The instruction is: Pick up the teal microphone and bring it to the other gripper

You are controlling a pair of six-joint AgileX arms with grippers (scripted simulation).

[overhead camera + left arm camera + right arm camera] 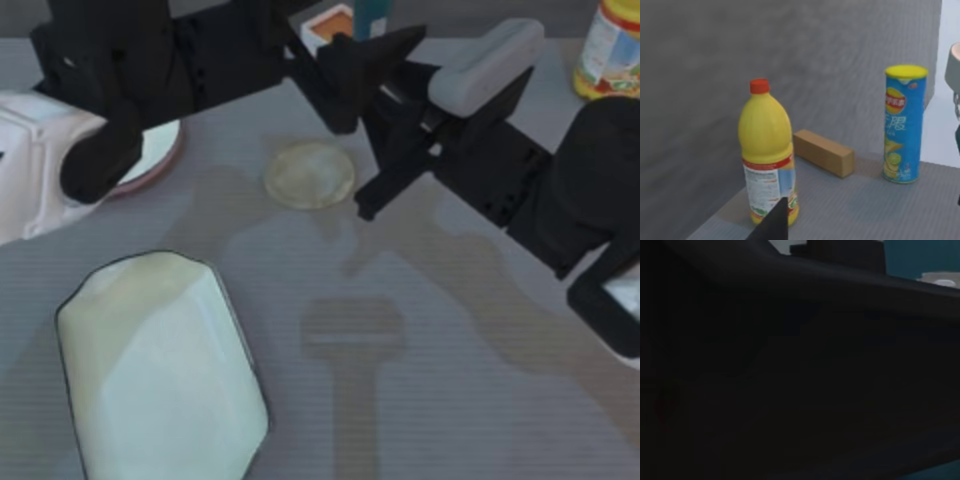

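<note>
**Meeting above the grey table's far middle**

Crossing over a ribbed grey table (470, 400) backed by a plain grey wall, the left gripper (350, 85) and right gripper (395, 165) sit close together. Whether either is clamped or spread, I cannot tell. The teal microphone cannot be made out, so its place and long axis stay unknown. The right wrist view is dark. A yellow bottle (767, 155), wooden block (824, 152) and blue can (902, 125) stand by the wall.
</note>
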